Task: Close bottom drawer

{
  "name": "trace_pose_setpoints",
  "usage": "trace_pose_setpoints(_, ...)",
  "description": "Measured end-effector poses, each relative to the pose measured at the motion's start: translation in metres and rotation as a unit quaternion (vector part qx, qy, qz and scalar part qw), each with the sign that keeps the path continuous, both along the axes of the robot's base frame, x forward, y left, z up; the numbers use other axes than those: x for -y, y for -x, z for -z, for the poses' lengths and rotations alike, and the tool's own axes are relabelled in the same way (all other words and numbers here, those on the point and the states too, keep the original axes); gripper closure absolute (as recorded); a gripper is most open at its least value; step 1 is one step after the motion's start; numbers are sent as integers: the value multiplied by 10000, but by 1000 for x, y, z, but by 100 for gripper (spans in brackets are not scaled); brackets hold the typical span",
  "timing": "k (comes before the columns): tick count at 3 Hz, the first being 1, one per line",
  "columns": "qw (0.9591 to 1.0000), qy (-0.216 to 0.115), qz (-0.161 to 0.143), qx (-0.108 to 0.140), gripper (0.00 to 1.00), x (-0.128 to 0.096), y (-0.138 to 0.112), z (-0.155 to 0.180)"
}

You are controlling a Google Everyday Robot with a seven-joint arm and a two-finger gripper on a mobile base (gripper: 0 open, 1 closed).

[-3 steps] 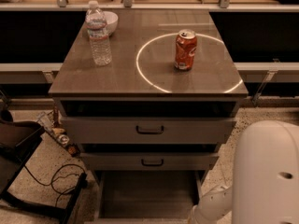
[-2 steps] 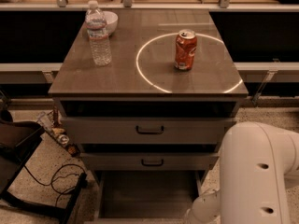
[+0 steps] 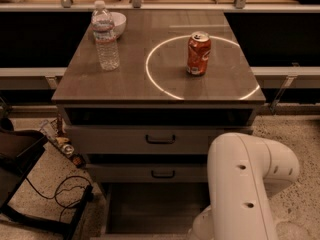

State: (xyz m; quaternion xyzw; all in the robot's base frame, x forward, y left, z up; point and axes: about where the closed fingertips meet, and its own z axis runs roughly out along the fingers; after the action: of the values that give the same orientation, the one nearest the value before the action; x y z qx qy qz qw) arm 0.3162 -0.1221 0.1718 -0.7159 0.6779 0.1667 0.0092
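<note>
The robot's white arm (image 3: 245,184) is seen in the lower right of the camera view, where a thick rounded link is bent over at its top like an elbow and is carried down past the bottom edge. Two small dark holes are shown on its smooth front face, one above the other, and a second rounded segment is glimpsed at its lower left, cut off by the frame. The gripper is not caught in the view; whether it is beyond the frame's edge or behind the arm cannot be told.
</note>
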Motion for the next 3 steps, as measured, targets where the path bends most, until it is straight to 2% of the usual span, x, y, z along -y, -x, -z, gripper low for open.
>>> trace_pose_setpoints(1,10000,31,-32,1,100,-8,-4,13)
trace_pose_setpoints(2,9998,132,-8,162,100,-8,-21,17)
trace_pose_setpoints(3,9998,134,-6,166,100,-8,-21,17)
